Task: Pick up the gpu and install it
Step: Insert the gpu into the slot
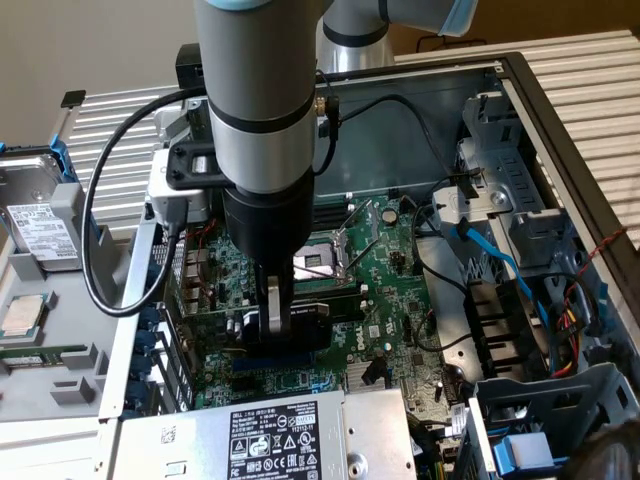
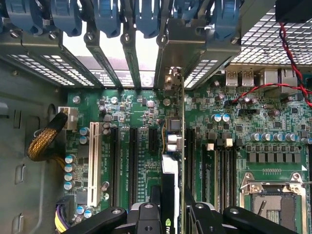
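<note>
A robot arm reaches down into an open computer case point(image 1: 560, 120), its gripper point(image 1: 285, 310) low over the green motherboard point(image 1: 390, 300). The gripper's black fingers point(image 2: 204, 214) are clenched on the gpu point(image 2: 171, 146), which stands on edge between them over the expansion slots point(image 2: 132, 161), with its silver bracket end reaching up to the rear slot covers point(image 2: 146, 53) of the case. In the exterior view the card is a dark block at the fingertips, just above the power supply point(image 1: 270, 440) and below the empty processor socket point(image 1: 325, 260).
</note>
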You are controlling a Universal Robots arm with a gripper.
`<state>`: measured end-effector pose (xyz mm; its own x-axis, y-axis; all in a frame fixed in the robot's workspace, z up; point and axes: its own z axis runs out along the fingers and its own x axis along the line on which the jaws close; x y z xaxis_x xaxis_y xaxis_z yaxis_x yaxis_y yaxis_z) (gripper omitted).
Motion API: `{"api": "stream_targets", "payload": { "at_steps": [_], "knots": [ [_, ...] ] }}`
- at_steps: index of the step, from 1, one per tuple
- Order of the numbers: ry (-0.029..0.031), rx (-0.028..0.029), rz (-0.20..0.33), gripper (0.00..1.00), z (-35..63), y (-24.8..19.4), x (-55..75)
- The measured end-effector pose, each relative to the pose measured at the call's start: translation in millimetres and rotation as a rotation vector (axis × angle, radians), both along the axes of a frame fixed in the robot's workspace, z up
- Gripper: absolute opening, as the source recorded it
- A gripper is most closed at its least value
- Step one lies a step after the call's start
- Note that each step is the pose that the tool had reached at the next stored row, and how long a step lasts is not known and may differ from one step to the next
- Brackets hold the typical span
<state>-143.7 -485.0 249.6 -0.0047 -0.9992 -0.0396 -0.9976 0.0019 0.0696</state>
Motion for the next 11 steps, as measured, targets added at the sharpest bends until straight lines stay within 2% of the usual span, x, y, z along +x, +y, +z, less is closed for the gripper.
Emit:
{"api": "stream_targets", "payload": {
  "at_steps": [8,11],
  "knots": [
    [0.0,-0.0046,0.005,0.27,-0.3,0.0,0.0],
    [-0.0001,-0.0048,0.005,0.27,-0.2,0.0,0.0]
  ]
}}
